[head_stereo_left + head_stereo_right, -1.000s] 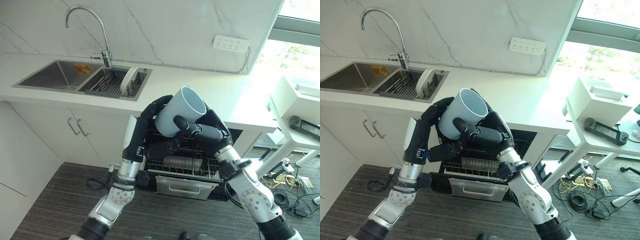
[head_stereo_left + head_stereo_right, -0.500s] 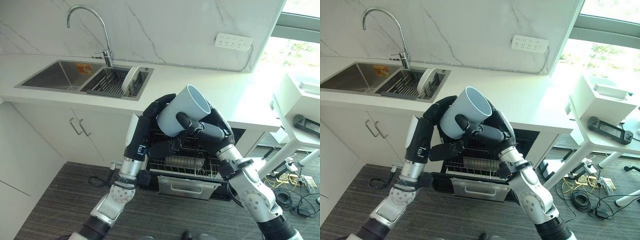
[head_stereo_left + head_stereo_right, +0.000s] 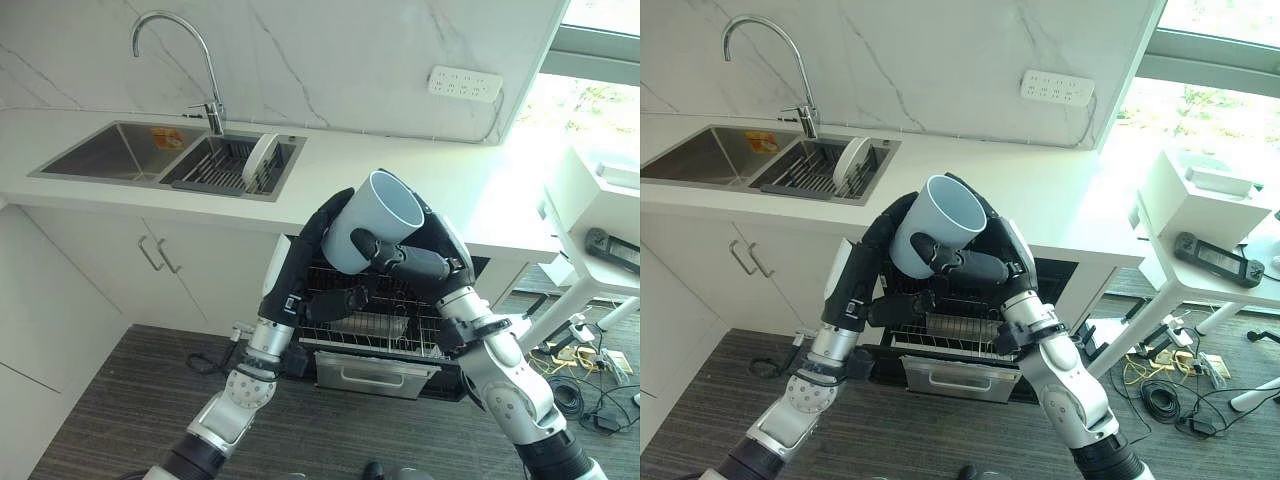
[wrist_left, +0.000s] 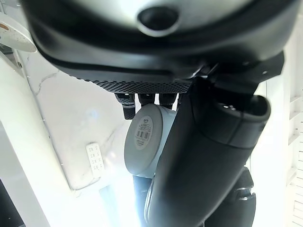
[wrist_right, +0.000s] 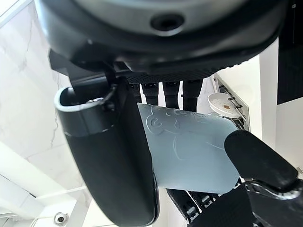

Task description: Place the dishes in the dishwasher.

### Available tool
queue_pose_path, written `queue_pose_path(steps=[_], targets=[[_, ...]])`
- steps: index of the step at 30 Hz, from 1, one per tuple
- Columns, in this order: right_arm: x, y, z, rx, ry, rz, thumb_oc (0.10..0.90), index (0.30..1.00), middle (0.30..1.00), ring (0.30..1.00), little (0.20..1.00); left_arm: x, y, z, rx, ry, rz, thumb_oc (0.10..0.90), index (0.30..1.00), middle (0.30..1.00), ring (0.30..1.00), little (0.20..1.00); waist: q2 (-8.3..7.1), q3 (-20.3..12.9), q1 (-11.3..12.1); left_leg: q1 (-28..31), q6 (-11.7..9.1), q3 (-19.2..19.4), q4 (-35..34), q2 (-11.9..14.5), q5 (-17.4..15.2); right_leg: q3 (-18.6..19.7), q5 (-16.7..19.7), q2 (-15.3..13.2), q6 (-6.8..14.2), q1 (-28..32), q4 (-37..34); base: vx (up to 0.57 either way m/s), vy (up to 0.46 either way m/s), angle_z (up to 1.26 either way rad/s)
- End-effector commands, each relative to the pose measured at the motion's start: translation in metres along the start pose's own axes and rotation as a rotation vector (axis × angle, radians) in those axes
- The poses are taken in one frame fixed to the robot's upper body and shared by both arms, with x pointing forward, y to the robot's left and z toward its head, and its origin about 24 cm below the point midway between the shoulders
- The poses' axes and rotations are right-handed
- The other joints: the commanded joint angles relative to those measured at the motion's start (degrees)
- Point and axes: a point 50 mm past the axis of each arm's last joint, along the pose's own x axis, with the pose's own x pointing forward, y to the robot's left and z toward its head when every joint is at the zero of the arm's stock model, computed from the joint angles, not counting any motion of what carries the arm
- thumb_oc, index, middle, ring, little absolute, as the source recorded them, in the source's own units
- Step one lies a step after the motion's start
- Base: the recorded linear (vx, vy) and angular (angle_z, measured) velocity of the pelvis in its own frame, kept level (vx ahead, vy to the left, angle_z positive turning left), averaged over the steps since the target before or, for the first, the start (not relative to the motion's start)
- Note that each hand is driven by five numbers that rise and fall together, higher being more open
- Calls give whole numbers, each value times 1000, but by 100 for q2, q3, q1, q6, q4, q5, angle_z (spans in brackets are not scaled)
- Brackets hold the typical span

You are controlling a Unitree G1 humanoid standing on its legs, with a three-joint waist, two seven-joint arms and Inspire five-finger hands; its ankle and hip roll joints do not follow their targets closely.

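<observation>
- Pale-blue cup [image 3: 366,223] held in mid-air between both hands, above the pulled-out dishwasher rack [image 3: 372,326] and in front of the surface's [image 3: 480,205] front edge; mouth tilted up and away.
- Left hand [image 3: 318,262] curled round the cup's underside and near wall; base label visible past its fingers in the left wrist view.
- Right hand [image 3: 418,258] wrapped round the opposite wall, thumb laid across the cup's side.
- Compared with half a second ago: cup nudged slightly right and a little lower, left forearm drawn in closer beneath it; left fingers opening, right fingers closing in.
- Judged as a handover from left hand to right, not yet a lowering; cup still upright-mouthed, so inversion probably needed before seating.
- White plate [image 3: 256,160] standing in the sink's drying rack [image 3: 222,165], well apart from the hands, not yet loaded.
</observation>
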Motion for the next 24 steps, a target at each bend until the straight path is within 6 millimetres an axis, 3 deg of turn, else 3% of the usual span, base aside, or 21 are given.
queue_pose_path(steps=[1,13,19,24], targets=[[21,18,66,15,-405,102,400,300,300,300,300,12,-8,26,-32,-171,-33,800,900,900,900,900,-81,-110,25,177,-30,-6,-258,218,-519,180,-597,-476,864,530,-107,0,0,0],[12,3,73,-3,-464,11,400,300,300,300,300,2,21,12,35,-89,174,800,900,900,900,900,-46,-115,29,197,-33,-12,-258,220,-513,216,-613,-463,836,546,-107,0,0,0],[2,-9,74,-18,-475,-48,400,300,300,300,300,-3,52,8,79,-51,347,800,900,900,900,900,-10,-108,3,208,-47,-14,-258,223,-495,244,-615,-455,818,549,-107,0,0,0],[-5,-15,73,-20,-474,-70,400,300,300,300,300,-6,56,-3,63,71,289,800,900,900,900,900,31,-112,-52,211,-51,20,-258,236,-480,285,-617,-438,816,537,-107,0,3,-1]])
